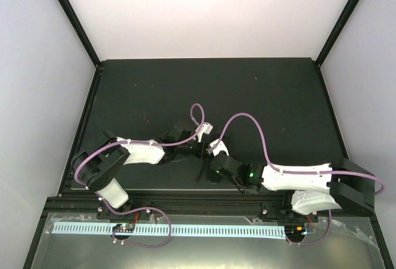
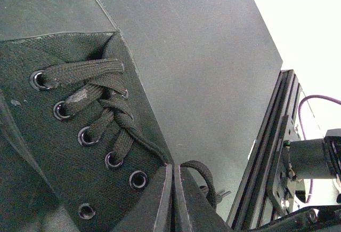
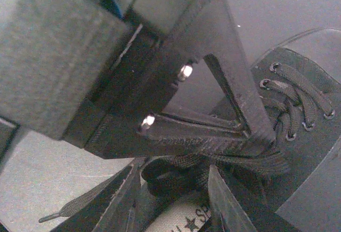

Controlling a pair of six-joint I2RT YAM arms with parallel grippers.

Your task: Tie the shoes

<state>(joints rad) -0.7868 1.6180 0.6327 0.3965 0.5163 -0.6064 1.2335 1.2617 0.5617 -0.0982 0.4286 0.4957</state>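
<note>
Top cam bright, even; walls (image 1: 204, 9) nearly blown out. Wrist cams dimmer, grainy; near fingers (image 3: 120, 202) blurred.

The shoe (image 2: 64, 152) is small and of all-black canvas, with a row of metal eyelets (image 2: 138, 179) and thin flat black laces (image 2: 101, 101) crossing between them. It sits sole down on the dark tabletop (image 2: 202, 56), toward the near edge. The laces are untied. One strand leaves the lower eyelets and ends pinched in the closed left tool (image 2: 173, 170), with a small loop just beside it. Another end lies loose on the tabletop. The pale insole (image 3: 184, 218) shows a printed star.
</note>
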